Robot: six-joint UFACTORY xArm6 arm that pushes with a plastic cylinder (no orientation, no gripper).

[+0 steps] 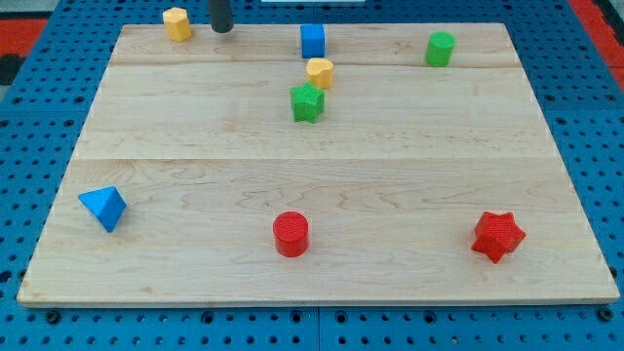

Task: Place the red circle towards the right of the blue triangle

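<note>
The red circle (291,234) is a short red cylinder near the view's bottom, a little left of centre. The blue triangle (103,208) lies at the view's lower left, near the board's left edge. The circle is far to the triangle's right and slightly lower. My tip (222,29) is at the view's top, left of centre, right next to a yellow block (176,23) and far from both task blocks.
A blue cube (312,41), a yellow heart (320,73) and a green star (307,102) cluster at the top centre. A green cylinder (440,49) is at the top right. A red star (498,236) sits at the lower right. The wooden board (322,166) lies on a blue pegboard.
</note>
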